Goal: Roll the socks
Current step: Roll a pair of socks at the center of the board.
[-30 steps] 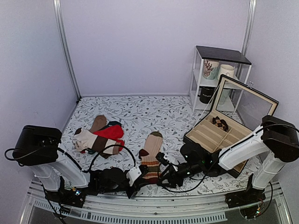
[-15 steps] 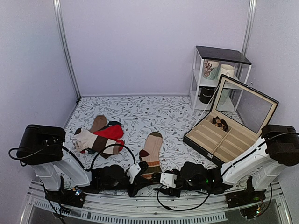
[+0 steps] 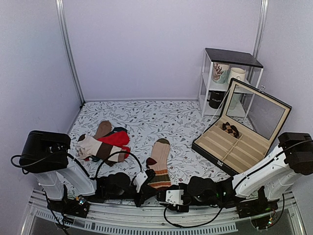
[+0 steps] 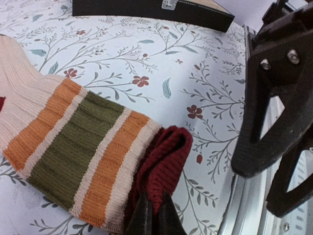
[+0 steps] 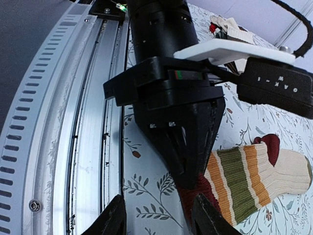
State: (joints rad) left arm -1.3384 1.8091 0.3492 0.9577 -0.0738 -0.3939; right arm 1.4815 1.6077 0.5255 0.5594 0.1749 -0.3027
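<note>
The socks [image 3: 159, 164] lie flat near the front middle of the surface [image 3: 146, 115], toe pointing away and striped leg toward the arms. They lie one on the other, so from above they read as a single shape. They are in the same spot as a second ago and are not yet rolled. The left hand [image 4: 152, 219] stays clenched on the dark red cuff [image 4: 164, 156] at their near end, holding it bunched a little off the surface.

What has changed is the right arm. A second ago its hand was up by the socks' right side. Now it has swung down and back to the front rail [image 5: 73, 122], so the right hand [image 5: 161, 219] sits low, just to the right of the left one, facing the pinched cuff. Its fingers stand apart with nothing between them. I judge this as lining up for a second grip on the cuff, so the roll can begin from that end.

Counted:
- One striped pair.
- One heap of loose socks [image 3: 105, 142] well to the left, too tangled to count surely, with one red sock [image 3: 117, 138] and one cream sock with brown bands [image 3: 95, 147] among them.
- One open box [image 3: 210, 154] to the right, with one dark rolled bundle [image 3: 230, 129] in a compartment.
- One shelf [image 3: 232, 57] behind the box, holding four mugs.
- Two arms.
</note>
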